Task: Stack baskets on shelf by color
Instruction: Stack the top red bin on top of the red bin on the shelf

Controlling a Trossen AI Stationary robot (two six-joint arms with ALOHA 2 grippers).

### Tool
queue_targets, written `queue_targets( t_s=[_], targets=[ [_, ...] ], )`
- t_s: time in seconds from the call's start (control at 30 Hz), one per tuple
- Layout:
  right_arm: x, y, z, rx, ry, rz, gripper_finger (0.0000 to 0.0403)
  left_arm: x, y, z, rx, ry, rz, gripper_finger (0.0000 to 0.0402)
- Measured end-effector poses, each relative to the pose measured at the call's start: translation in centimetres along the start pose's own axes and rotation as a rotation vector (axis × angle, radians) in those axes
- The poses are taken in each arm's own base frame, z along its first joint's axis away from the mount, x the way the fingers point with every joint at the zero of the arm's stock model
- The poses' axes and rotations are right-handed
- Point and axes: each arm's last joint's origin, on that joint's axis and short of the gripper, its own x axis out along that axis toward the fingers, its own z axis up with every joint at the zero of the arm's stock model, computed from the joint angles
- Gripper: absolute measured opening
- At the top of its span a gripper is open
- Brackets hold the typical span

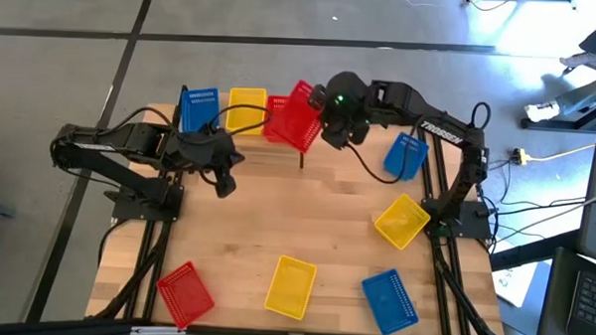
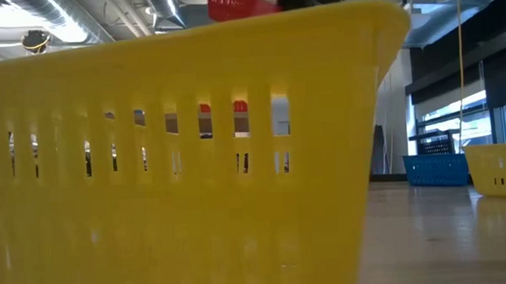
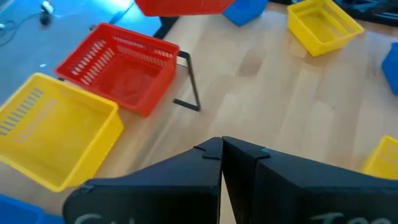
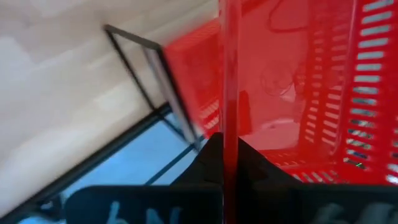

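red basket could tip off the stack

your shelf [image 1: 241, 146] already carries blue, yellow and red baskets. the right gripper [image 1: 325, 117] pinches a tilted red basket [image 1: 302, 115] over the shelved red one; released crooked, it may slide off. left gripper [image 1: 224, 185] waits nearby, fingers pressed together.

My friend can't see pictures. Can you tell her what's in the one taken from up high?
The right claw holds a red basket tilted over another red basket on the shelf, beside a yellow and a blue basket. The left claw waits shut nearby. Five more baskets lie around the wooden table.
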Motion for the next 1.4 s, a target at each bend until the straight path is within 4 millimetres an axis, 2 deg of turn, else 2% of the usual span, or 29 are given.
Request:
queue_targets(
  t_s=[0.27,0.63,0.83,1.13,1.4],
  targets=[
    [1.4,-0.7,-2.0,-0.066,0.001,-0.049,0.0000,0.0,0.0,0.0,-0.002,-0.007,0.008,0.0000],
    [6.1,-1.7,-3.4,-0.188,-0.013,-0.094,0.0000,0.0,0.1,0.0,-0.001,-0.006,0.016,0.0000],
    [8.4,-1.3,-4.0,-0.233,-0.006,-0.042,0.0000,0.0,0.2,0.1,0.000,-0.018,0.053,0.0000],
    [9.1,-1.0,-5.8,-0.232,0.021,-0.020,0.0000,0.0,0.2,0.1,0.000,-0.022,0.067,0.0000],
    [10.5,-0.4,-5.8,-0.281,0.006,0.050,0.0000,0.0,0.2,0.1,-0.001,-0.023,0.067,0.0000]
  ],
)
